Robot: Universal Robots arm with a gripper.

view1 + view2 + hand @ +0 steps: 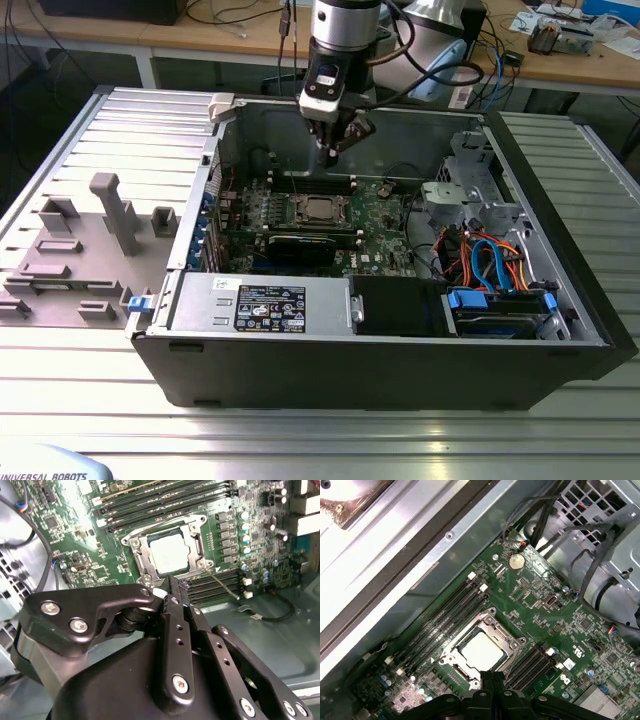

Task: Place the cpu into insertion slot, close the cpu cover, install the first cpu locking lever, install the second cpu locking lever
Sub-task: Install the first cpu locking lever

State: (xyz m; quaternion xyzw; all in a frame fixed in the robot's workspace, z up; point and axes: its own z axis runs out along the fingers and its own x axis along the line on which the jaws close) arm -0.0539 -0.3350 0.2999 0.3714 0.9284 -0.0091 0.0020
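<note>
The cpu [170,555] lies flat in the insertion slot [200,524] on the green board, its dull silver top showing. The cpu cover [137,549] lies down around it as a silver frame. A thin wire lever [223,585] angles away from the socket's corner over the memory slots. My gripper [178,586] hangs above the board beside the socket, its black fingers shut together with nothing between them. In the exterior view the gripper [330,155] is over the back of the case, above the cpu [318,208]. The first wrist view has the gripper [492,676] just off the cover [451,656] and the cpu [481,652].
The board lies inside an open black computer case [400,370]. Long black memory slots [150,497] flank the socket. A power supply [260,300] sits at the front, and cables with a drive cage [490,250] are at the exterior view's right. Grey fixtures [110,215] stand outside at its left.
</note>
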